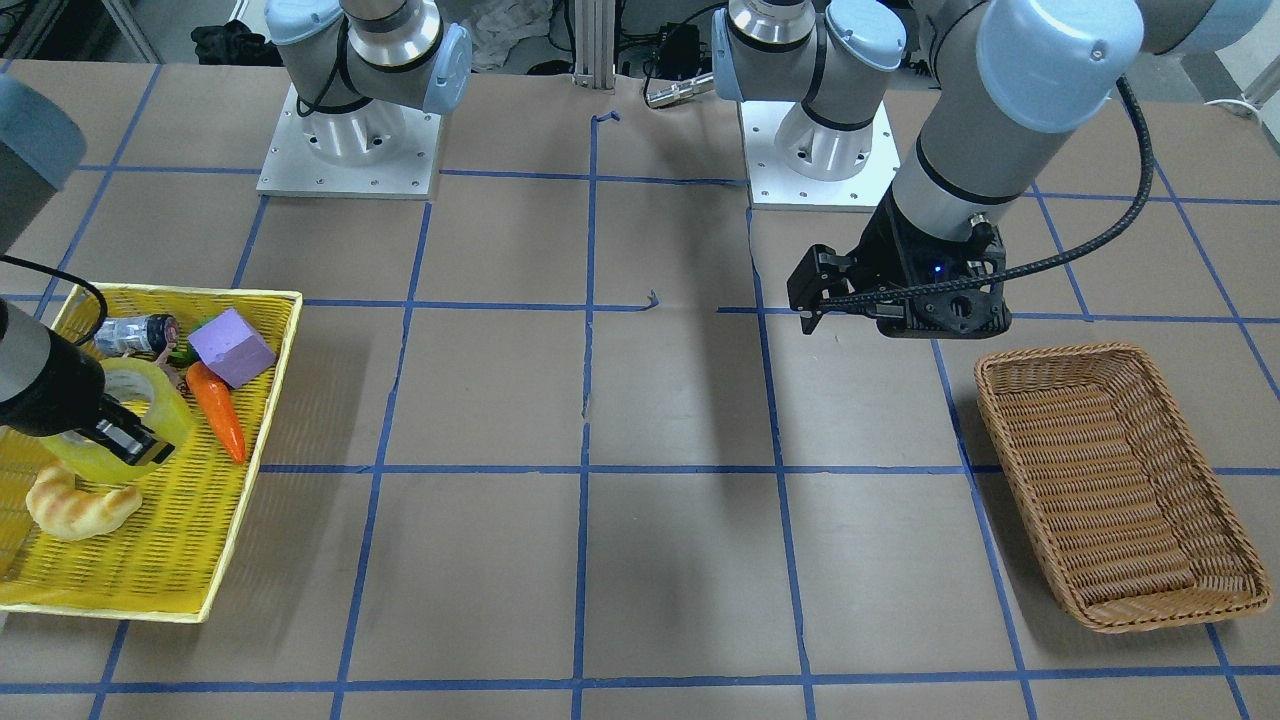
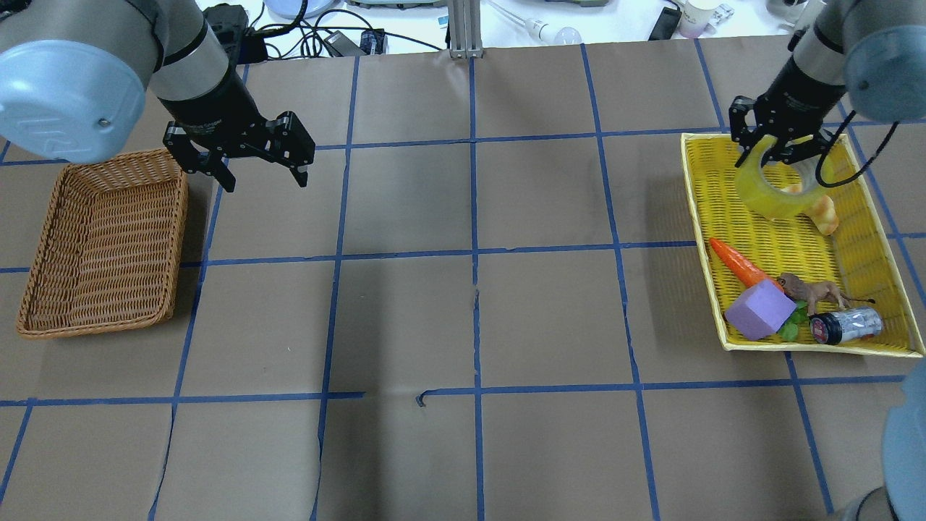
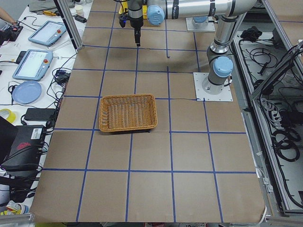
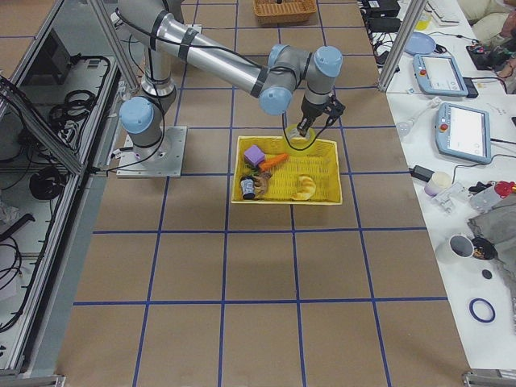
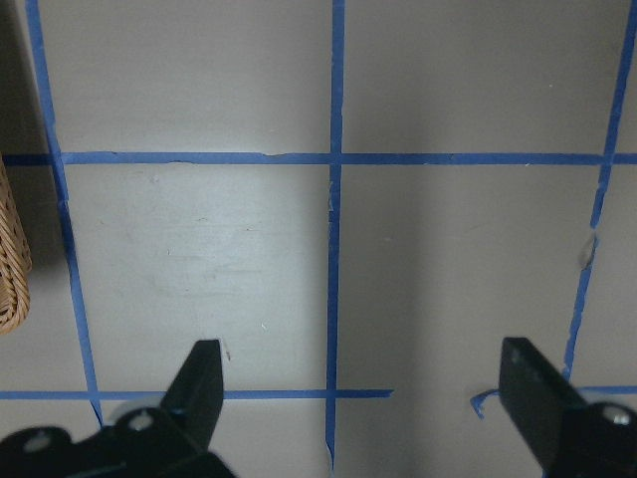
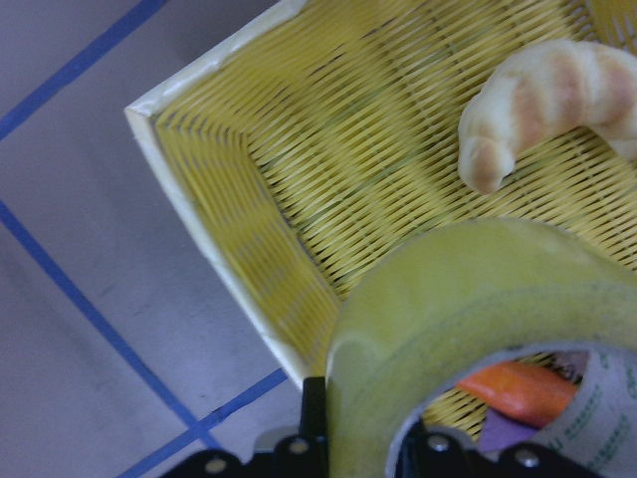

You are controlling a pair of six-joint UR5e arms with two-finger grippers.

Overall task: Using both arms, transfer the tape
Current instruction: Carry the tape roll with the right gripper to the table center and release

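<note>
The yellow tape roll (image 2: pixel 768 194) is in my right gripper (image 2: pixel 778 150), which is shut on its wall, one finger inside the core. The roll hangs tilted just over the yellow basket (image 2: pixel 698 239), at the end farthest from the robot. It shows the same in the front view (image 1: pixel 172 412) and the right wrist view (image 6: pixel 468 299). My left gripper (image 2: pixel 266 182) is open and empty above bare table, beside the wicker basket (image 2: pixel 101 246). The left wrist view shows its fingers (image 5: pixel 204 363) spread wide over the blue grid.
The yellow basket also holds a croissant (image 2: pixel 825 213) right under the tape, a carrot (image 2: pixel 738 264), a purple block (image 2: pixel 758 311), a toy lion (image 2: pixel 814 291) and a can (image 2: pixel 846 325). The wicker basket (image 1: pixel 1110 480) holds nothing. Blue tape lines grid the brown table.
</note>
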